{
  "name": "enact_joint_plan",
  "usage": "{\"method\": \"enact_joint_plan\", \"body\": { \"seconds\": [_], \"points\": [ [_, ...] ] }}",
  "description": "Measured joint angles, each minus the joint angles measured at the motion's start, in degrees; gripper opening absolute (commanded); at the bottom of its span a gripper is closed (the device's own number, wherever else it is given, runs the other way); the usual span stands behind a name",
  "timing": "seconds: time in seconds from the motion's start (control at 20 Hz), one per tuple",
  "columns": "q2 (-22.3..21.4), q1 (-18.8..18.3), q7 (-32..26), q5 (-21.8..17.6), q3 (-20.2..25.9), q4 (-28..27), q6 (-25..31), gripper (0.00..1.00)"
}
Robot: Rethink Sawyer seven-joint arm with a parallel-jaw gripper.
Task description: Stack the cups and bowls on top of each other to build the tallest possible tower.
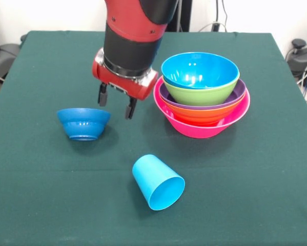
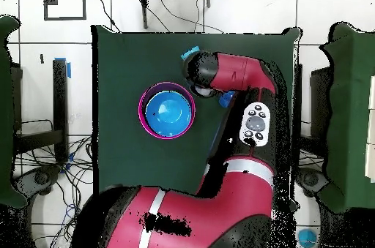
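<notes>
A green cloth-covered table is seen carrying a nested tower of bowls on the right side of the front view: a large pink bowl forms the base, with an orange bowl, a purple bowl, a lime green bowl and a sky blue bowl set inside one another in that order, all upright with their mouths facing up. In the overhead view the same pile is seen as a pink and purple ring around a blue centre, standing clear of the arm. A small dark blue bowl is laid on its side on the cloth to the left of the tower, well apart from it. A sky blue cup is laid on its side nearer the camera, between the small bowl and the tower, with its open mouth turned toward the lower right. The red and black arm is brought down from above, and the gripper is held above the cloth, just to the right of the dark blue bowl and close beside the tower's left edge. Its two dark fingers are seen spread apart with nothing held between them, so the jaws are parted and empty. In the overhead view the gripper is hidden beneath the arm's wrist.
</notes>
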Motion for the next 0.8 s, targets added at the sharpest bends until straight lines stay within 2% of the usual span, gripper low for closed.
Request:
{"method": "enact_joint_plan", "body": {
  "seconds": [0.35, 0.8],
  "points": [
    [-3.21, -0.07, 0.00, -0.06, -0.98, 1.83, 0.01, 1.00],
    [-3.43, -0.11, 0.00, -0.05, -2.14, 1.60, 0.15, 1.00]
  ]
}}
